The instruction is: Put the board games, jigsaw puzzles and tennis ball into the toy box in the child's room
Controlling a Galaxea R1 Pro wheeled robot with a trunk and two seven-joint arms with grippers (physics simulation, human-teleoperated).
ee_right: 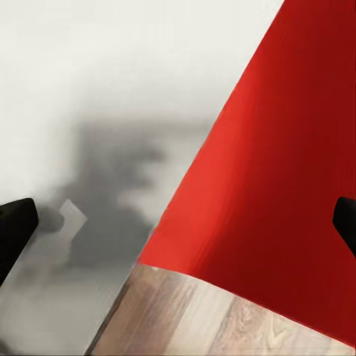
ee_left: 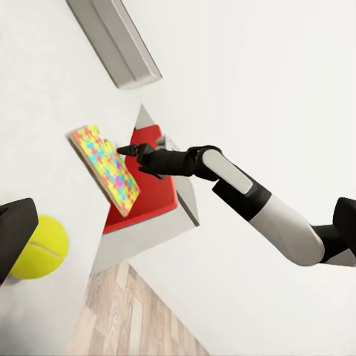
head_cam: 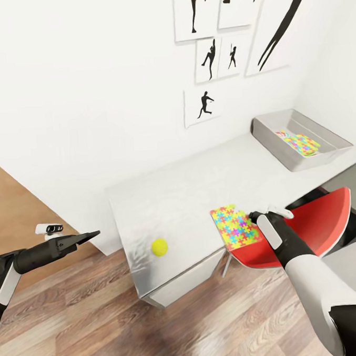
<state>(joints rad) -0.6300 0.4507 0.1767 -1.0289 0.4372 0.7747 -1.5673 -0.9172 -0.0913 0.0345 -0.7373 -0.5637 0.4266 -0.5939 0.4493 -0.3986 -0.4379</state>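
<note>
A robot stands at the corner of a pale table (head_cam: 199, 187) in a child's room. Its right gripper (head_cam: 252, 216) hangs at the table's front edge, just beside the near corner of a jigsaw puzzle (head_cam: 234, 226) that lies flat on the top and juts slightly past the edge. From the left wrist view the gripper tip (ee_left: 127, 150) sits against the puzzle's (ee_left: 105, 167) edge; whether it touches cannot be told. In the right wrist view the two black fingertips (ee_right: 15, 226) stand wide apart with nothing between them, the red chair (ee_right: 274, 170) seat and table edge beyond.

The left gripper (head_cam: 92, 235) is held out over the wood floor (head_cam: 155, 327), well apart from the table, its fingers pointing toward the tennis ball (head_cam: 159, 246) near the table's front corner. How far its fingers are parted cannot be told.

At the far end of the table from both grippers, the grey toy box (head_cam: 302, 139) sits against the wall with a second puzzle (head_cam: 300, 142) lying inside. Black silhouette prints (head_cam: 212, 54) hang above.
</note>
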